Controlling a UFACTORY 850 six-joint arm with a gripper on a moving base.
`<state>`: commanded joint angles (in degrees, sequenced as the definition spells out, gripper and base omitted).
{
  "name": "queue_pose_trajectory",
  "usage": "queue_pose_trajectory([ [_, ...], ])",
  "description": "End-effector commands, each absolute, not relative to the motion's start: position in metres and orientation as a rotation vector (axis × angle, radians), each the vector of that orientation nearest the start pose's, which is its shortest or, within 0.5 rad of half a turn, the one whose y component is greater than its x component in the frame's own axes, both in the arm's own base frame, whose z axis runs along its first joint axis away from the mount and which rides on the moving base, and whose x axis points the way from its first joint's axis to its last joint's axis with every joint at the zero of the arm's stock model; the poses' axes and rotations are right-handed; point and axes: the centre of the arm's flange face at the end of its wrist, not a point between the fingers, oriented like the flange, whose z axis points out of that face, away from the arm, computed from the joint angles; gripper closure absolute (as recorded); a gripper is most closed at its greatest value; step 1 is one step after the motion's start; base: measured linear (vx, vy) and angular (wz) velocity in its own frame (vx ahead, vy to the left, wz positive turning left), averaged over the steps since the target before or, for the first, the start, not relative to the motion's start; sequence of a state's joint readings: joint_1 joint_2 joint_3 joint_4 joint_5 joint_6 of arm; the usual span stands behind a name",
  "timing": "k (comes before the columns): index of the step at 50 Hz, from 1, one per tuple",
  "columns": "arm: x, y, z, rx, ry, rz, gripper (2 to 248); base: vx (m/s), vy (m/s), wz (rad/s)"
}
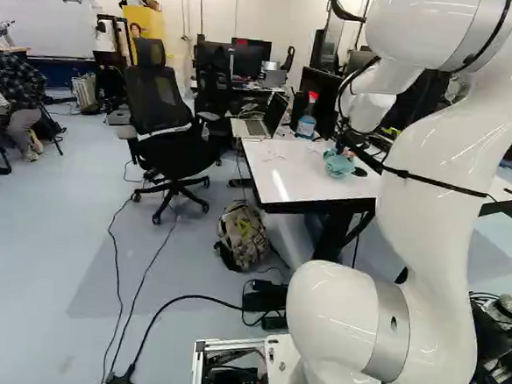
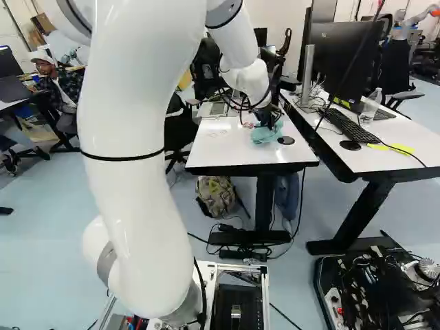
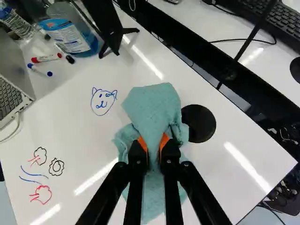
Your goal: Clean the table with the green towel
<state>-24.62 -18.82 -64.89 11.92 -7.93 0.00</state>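
Tabletop (image 3: 79, 136), white and glossy, marked with ink; cleaning cloth in my grip

By the far side of that white surface I see a grey laptop (image 3: 10, 99) and a clear plastic spray bottle with a blue label (image 3: 70, 36), both best kept out of my stroke. The crumpled blue-green cloth towel (image 3: 152, 105) is on the tabletop, just beside a round black disc (image 3: 201, 123). My black pincer (image 3: 153, 144) is closed on its bunched middle, orange pads pinching from both sides. Nearest it is a blue cat-face drawing (image 3: 102, 101); a black flower doodle (image 3: 56, 167) and a red cloud doodle (image 3: 43, 194) lie farther off. I judge this the start of wiping: next, light downward pressure and a sweep over the cat, then the doodles, clear of the red-capped marker (image 3: 46, 58).
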Motion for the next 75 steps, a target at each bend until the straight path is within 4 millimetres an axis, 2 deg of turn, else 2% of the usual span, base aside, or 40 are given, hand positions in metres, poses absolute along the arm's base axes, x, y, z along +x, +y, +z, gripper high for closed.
queue_pose_trajectory([
  [15, 0.534, -0.216, 0.495, -2.861, 0.861, -1.081, 204, 0.000, 0.000, 0.000],
  [54, 0.532, -0.152, 0.495, -2.873, 0.700, -1.057, 204, 0.000, 0.000, 0.000],
  [75, 0.539, -0.116, 0.496, -2.874, 0.600, -1.048, 204, 0.000, 0.000, 0.000],
])
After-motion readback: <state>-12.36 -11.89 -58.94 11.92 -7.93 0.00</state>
